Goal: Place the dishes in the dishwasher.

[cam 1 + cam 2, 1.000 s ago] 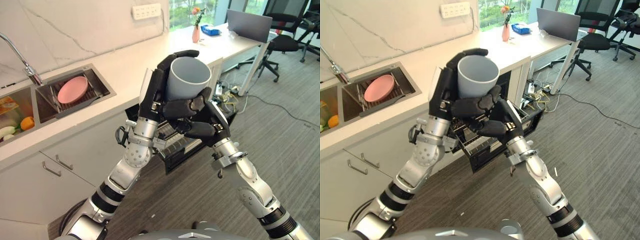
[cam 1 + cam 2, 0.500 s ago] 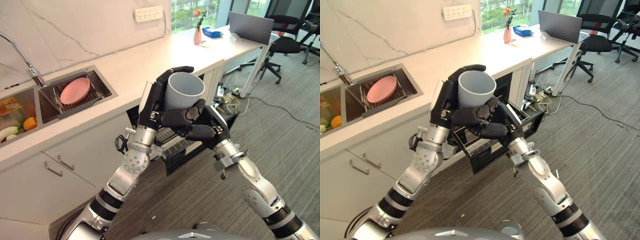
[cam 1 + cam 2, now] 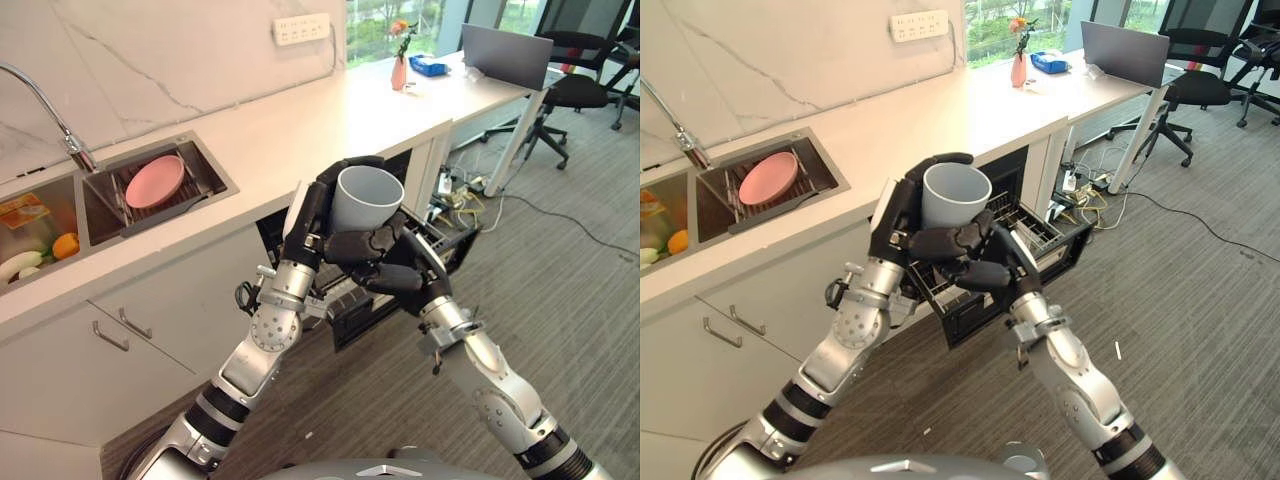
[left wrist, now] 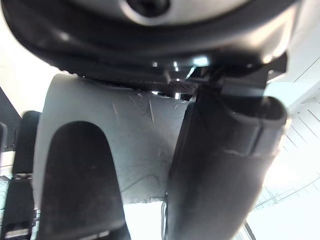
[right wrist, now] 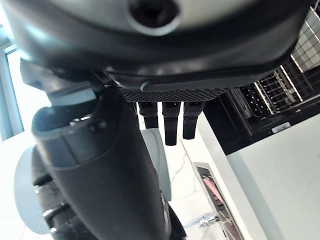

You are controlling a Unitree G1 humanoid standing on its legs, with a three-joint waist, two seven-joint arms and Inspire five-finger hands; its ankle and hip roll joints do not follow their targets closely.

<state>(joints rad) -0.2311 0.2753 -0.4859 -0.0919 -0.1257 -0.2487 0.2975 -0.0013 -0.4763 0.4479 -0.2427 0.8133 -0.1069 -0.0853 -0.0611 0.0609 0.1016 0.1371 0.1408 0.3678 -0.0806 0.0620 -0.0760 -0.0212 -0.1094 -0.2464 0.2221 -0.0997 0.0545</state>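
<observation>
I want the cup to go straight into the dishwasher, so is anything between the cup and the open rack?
Yes, the right hand is. The left hand holds the grey cup upright above the pulled-out dishwasher rack, with the open right hand between them.

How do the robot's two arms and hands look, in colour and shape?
Both arms are silver-grey metal tubes with round ball-like joints and black bands. The left hand and the right hand are dark, nearly black, with jointed fingers and thick thumbs.
</observation>
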